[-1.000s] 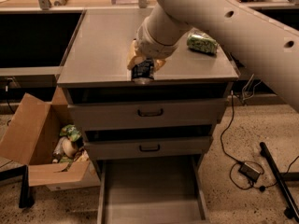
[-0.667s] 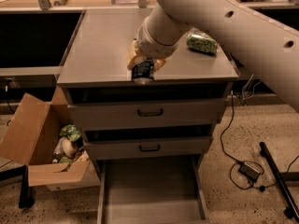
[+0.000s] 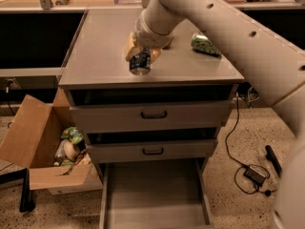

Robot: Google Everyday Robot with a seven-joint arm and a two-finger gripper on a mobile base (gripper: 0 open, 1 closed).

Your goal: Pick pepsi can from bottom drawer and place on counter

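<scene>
The dark blue pepsi can (image 3: 140,61) is held between the tan fingers (image 3: 131,50) of my gripper (image 3: 141,53), over the front middle of the grey counter (image 3: 100,46). I cannot tell whether the can's base touches the counter. My white arm reaches in from the upper right. The bottom drawer (image 3: 155,194) is pulled open below, its flat floor bare.
A green patterned can (image 3: 205,44) lies on its side at the counter's right. Two shut grey drawers with black handles (image 3: 153,114) sit above the open one. An open cardboard box (image 3: 45,147) with packets stands at the left. A black cable and adapter (image 3: 256,174) lie on the floor at the right.
</scene>
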